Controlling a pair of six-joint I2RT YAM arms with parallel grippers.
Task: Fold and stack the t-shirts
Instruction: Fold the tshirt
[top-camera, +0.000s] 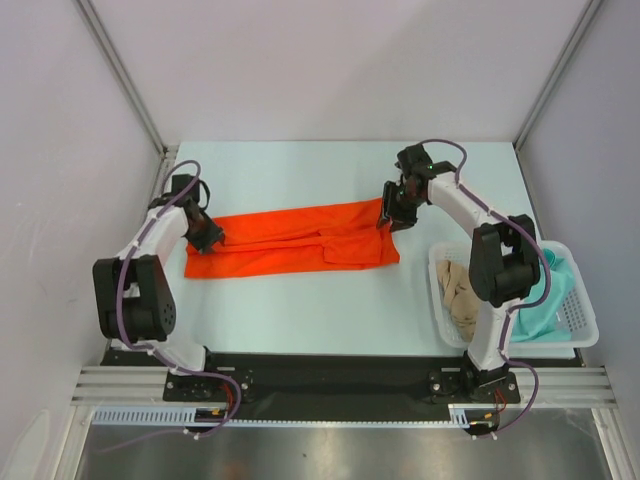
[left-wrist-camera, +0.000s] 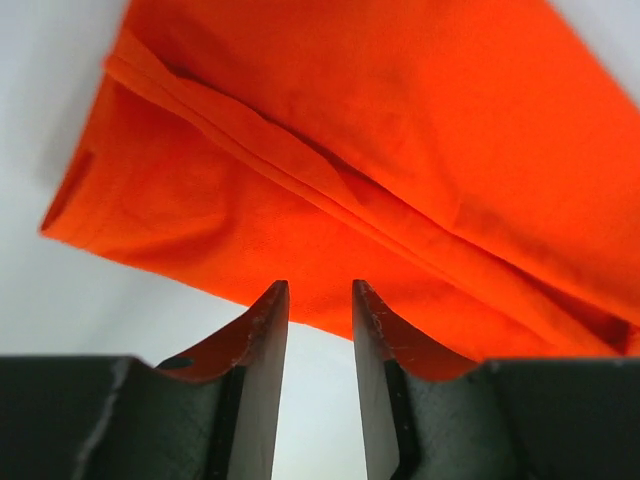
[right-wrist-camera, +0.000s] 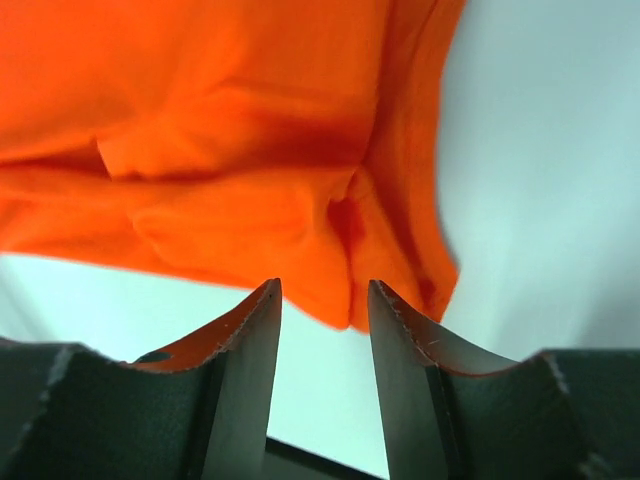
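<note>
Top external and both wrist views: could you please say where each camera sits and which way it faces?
Top external: above, behind the robot, looking down on the table; left gripper and right gripper show.
Left wrist: on its arm, facing the orange shirt past the open left gripper.
Right wrist: likewise, past the open right gripper.
Shared: all see the orange shirt.

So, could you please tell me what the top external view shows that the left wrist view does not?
Only the top external view shows the white basket holding the beige shirt and teal shirt, plus the right pincer at the right end of the orange shirt. Only the left wrist view shows the left pincer up close, fingers parted with nothing between them. Both show the orange shirt lying on the table.
</note>
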